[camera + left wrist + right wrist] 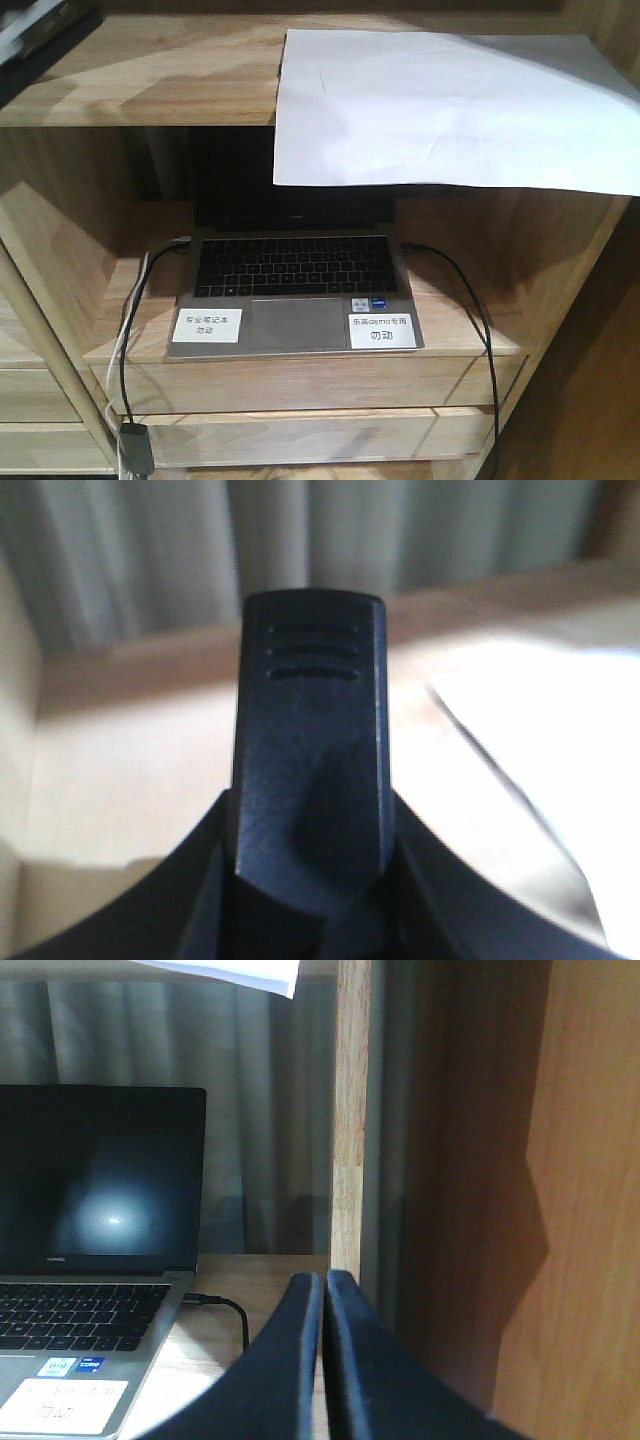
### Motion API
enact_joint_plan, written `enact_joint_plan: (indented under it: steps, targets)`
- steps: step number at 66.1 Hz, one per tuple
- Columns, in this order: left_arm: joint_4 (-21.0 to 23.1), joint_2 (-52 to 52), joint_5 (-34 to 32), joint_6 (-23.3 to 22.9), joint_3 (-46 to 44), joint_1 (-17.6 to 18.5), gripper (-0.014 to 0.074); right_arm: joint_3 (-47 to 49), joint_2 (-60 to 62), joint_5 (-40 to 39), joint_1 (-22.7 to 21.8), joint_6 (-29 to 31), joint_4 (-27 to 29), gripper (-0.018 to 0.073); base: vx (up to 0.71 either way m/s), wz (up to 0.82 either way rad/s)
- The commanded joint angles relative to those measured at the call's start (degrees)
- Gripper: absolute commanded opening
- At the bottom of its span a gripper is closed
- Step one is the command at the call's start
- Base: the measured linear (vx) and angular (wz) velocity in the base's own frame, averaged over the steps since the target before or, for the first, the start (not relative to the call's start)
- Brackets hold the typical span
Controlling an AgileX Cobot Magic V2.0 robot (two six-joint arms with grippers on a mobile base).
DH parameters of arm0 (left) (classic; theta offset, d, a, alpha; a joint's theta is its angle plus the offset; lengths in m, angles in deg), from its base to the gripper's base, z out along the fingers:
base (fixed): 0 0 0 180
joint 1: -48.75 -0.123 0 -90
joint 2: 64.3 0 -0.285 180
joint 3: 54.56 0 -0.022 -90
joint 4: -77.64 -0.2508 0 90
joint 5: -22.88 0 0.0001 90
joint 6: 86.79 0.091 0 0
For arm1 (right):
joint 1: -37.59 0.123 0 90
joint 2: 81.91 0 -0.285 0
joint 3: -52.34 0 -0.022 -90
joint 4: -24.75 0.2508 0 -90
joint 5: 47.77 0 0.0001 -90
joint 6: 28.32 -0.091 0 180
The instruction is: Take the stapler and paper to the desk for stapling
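Note:
The paper (450, 110) is a white sheet lying on the upper shelf with its front edge hanging over. In the left wrist view it (560, 760) lies to the right of my left gripper (310, 800). That gripper is shut on the stapler (310, 710), a black body with three grooves standing up between the fingers above the shelf board. My right gripper (325, 1282) is shut with nothing in it, low beside the laptop, and a corner of the paper (250, 972) shows above. Neither gripper clearly shows in the front view. The desk is out of view.
An open laptop (295, 270) with two white labels sits on the lower shelf of the light-wood shelving unit (150, 80). Black cables (470, 300) run from both its sides. A shelf upright (350, 1110) stands just beyond my right gripper. Drawers are below.

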Motion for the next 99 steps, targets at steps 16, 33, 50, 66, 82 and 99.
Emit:
enact_joint_plan:
  steps: [16, 33, 50, 66, 82, 99]
  targets:
    - [2.88, 20.88, -6.98, 4.55, 20.34, -0.03, -0.0007, -0.19, 0.79, -4.48, -0.20, 0.58, -0.14, -0.0009, 0.00, 0.00]
    - [2.88, 35.75, -10.51, 4.64, 38.13, -0.03, -0.0007, -0.19, 0.79, -4.48, -0.20, 0.58, -0.14, -0.0009, 0.00, 0.00]
    - [6.40, 47.39, -10.38, 4.49, 48.47, -0.03, -0.0007, -0.19, 0.79, -4.48, -0.20, 0.58, -0.14, -0.0009, 0.00, 0.00]
    - [6.79, 51.85, -10.21, 4.43, 53.08, -0.03, -0.0007, -0.19, 0.79, -4.48, -0.20, 0.58, -0.14, -0.0009, 0.00, 0.00]
    - [7.45, 51.80, -10.14, 4.43, 53.26, -0.03, -0.0007, -0.19, 0.79, -4.48, -0.20, 0.58, -0.14, -0.0009, 0.00, 0.00]
    - [7.45, 51.80, -10.14, 4.43, 53.26, -0.03, -0.0007, -0.19, 0.79, -4.48, -0.20, 0.58, -0.14, -0.0009, 0.00, 0.00]
